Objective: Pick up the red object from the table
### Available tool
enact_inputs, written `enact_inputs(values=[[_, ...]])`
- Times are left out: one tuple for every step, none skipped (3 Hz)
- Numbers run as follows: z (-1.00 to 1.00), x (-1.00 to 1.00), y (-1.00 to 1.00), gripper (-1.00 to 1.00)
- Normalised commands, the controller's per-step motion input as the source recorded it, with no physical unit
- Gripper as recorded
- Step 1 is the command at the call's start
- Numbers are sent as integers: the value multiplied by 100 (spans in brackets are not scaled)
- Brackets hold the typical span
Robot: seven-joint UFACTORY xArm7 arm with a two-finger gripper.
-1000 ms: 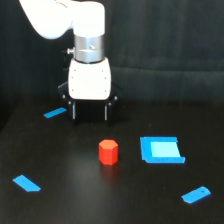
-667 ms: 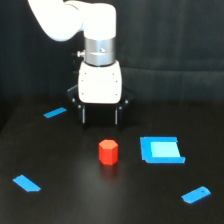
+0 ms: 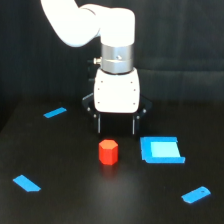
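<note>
Red block (image 3: 108, 151) stands upright on the worktop (image 3: 70, 205), just in front of the hand (image 3: 116, 128) and left of a blue square (image 3: 160, 150). It looks light, stiff and matte, so probably not slippery; two opposite flat sides suit the grip. The hand is spread wider than the block, empty, touching nothing.

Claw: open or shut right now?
Open: the claw has its two dark fingers spread apart, empty, above the red object.

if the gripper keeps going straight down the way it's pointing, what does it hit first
Probably the bare table, just behind the red object. The gripper, jaws open, seems slightly beyond it, though depth is unclear.
</note>
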Motion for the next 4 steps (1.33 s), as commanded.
enact_inputs(values=[[-1, -12, -63, 100], [15, -17, -63, 99], [6, -8, -56, 93], [-11, -4, -49, 97]])
